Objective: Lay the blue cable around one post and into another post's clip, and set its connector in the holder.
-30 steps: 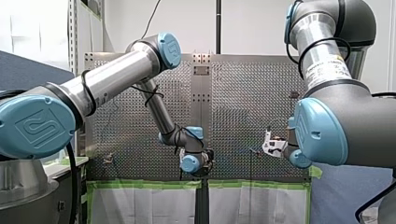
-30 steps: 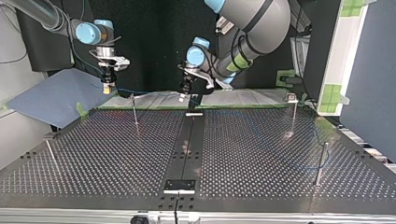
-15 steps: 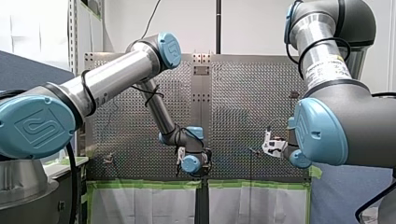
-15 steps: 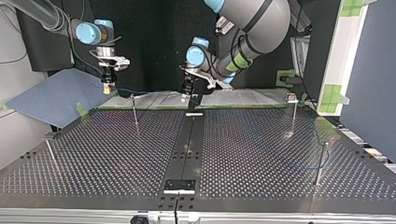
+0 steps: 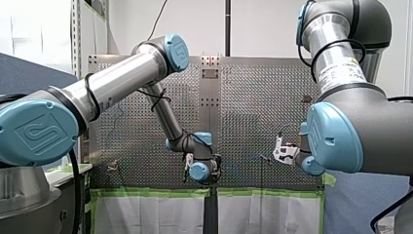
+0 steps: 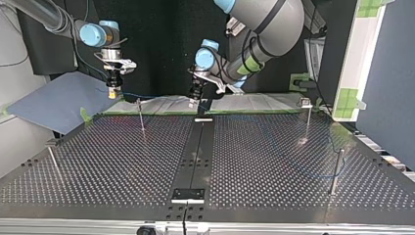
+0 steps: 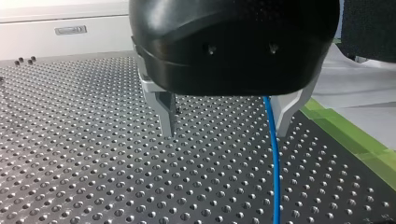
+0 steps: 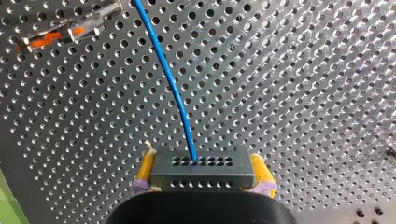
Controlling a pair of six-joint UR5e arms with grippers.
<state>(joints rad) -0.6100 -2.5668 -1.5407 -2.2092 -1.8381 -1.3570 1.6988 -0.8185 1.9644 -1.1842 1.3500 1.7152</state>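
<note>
Risk, loose cable: the blue cable (image 7: 273, 158) hangs free between my left fingers (image 7: 166, 114), nearer one of them and clamped by neither. If I swing that arm before closing, I judge the cable slides out and the routing round a post is lost.
Risk, pull on the plug: my right fingers (image 8: 145, 169) have the connector (image 8: 203, 169) pinched between their yellow pads, with the cable leaving its upper face. A hard tug from the other arm could twist the connector in the pads or drag it free.
Risk, snag: the nearest post (image 6: 140, 113) stands just inside the desk (image 6: 254, 161) edge near my right arm. A low sweep could knock it or throw the cable to the wrong side.
Left arm pose: reaching to the middle of the desk edge lined with green tape (image 7: 359, 137), wrist turned down, fingers wide open well above the holes.
Right arm pose: held high near the corner of that same edge, fingers pointing down, closed on the connector.
Cable: from the connector it runs along the taped edge toward my left fingers, then out over the desk, where it is too faint to trace.
Holder: I cannot tell where it is.
</note>
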